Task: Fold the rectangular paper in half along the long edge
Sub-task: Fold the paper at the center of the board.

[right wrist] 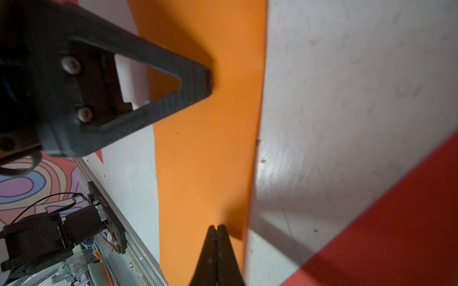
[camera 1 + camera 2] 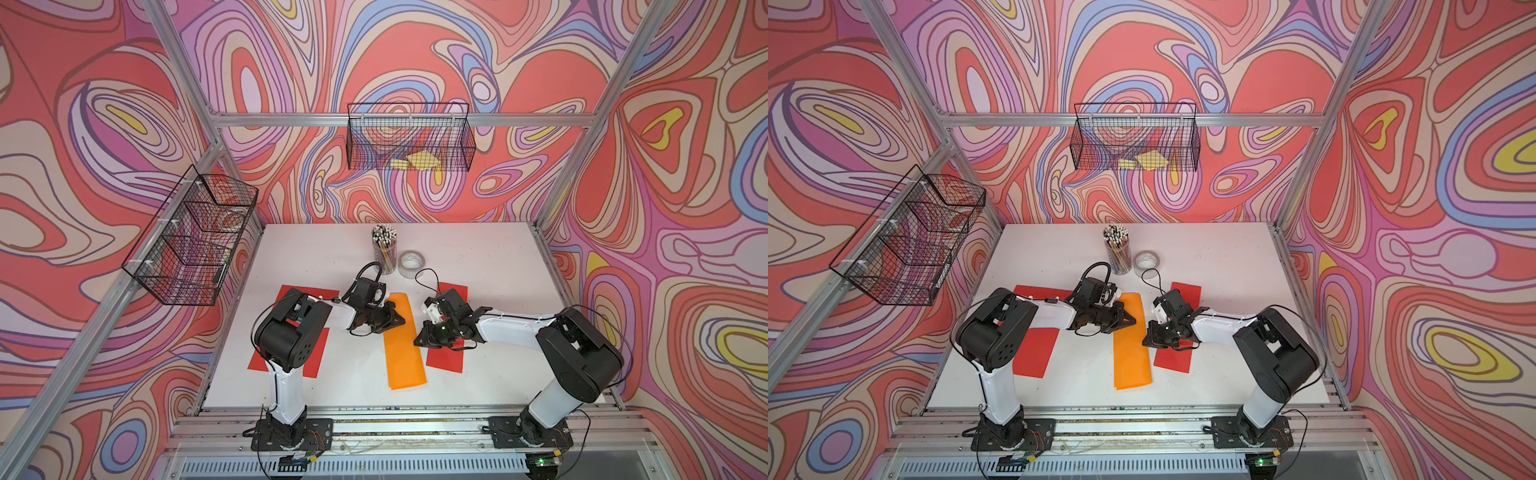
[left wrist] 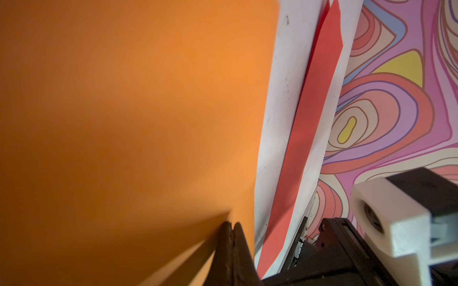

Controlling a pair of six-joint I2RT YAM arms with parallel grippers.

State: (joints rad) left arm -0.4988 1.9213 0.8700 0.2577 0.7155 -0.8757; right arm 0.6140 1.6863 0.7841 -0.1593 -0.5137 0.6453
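Position of orange paper (image 2: 405, 353): centre of table (image 2: 478, 257), long axis running near-to-far, slightly slanted. Left gripper (image 2: 400, 320) reaches across its left long edge, tips past the middle, toward the far end. Right gripper (image 2: 417, 341) sits at the right long edge, closer to mid-length. Both claws are pressed together with nothing pinched, tips apparently touching the sheet. The sheet looks narrow, probably already doubled. Red sheets (image 2: 446, 357) flank both sides; pencil cup (image 2: 384, 253) and tape roll (image 2: 411, 264) stand beyond the far end. Bare table surrounds the near end.
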